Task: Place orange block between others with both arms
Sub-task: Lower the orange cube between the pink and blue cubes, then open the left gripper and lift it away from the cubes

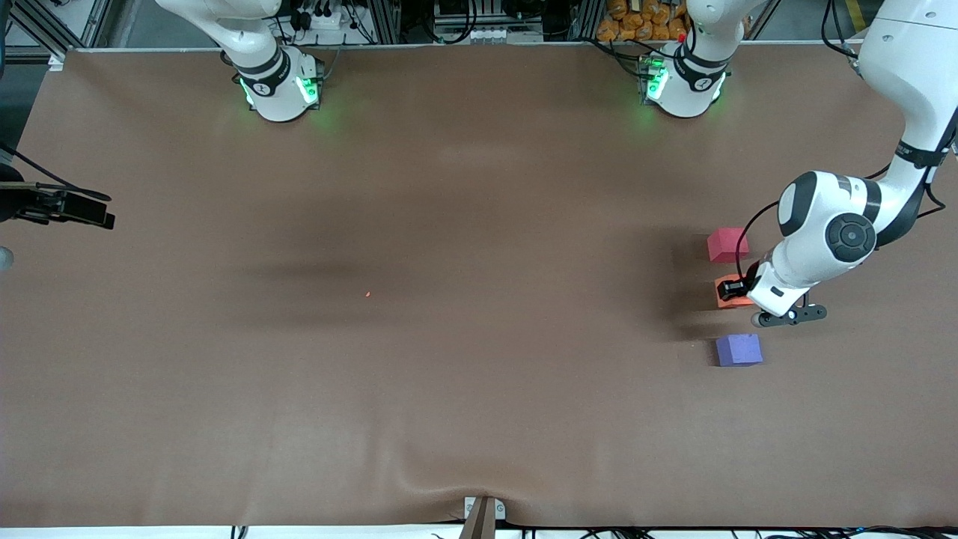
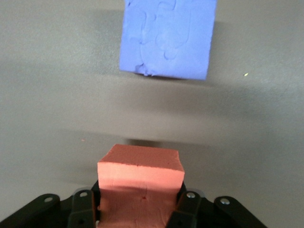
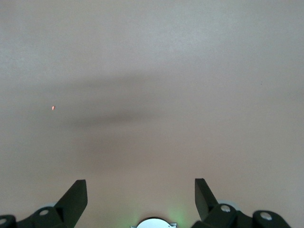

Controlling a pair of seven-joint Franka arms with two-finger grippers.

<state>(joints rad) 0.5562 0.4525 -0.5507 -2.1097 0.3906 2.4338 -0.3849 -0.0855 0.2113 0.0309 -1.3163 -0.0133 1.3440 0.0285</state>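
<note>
Where the front view shows the right part of the tabletop, well in from the edge, the left gripper (image 1: 735, 289) clamps the orange block (image 1: 730, 296) between one pinkish-red cube (image 1: 727, 245) and one purple cube (image 1: 738, 349). Left wrist view: fingers (image 2: 186, 205) grip the orange block (image 2: 140, 183). Right wrist view: the right gripper (image 3: 141, 197) spread wide, holding nothing.

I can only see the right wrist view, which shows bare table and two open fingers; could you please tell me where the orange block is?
Observer: The left pincer is shut on the orange block, on the left arm's side of the table.
Operator: Thank you. Is it between the other two blocks?
Observer: Yes, it sits in the gap, with the purple block nearer the front camera.
Operator: And the third one?
Observer: The pinkish-red block lies farther from that camera than the orange block.
</note>
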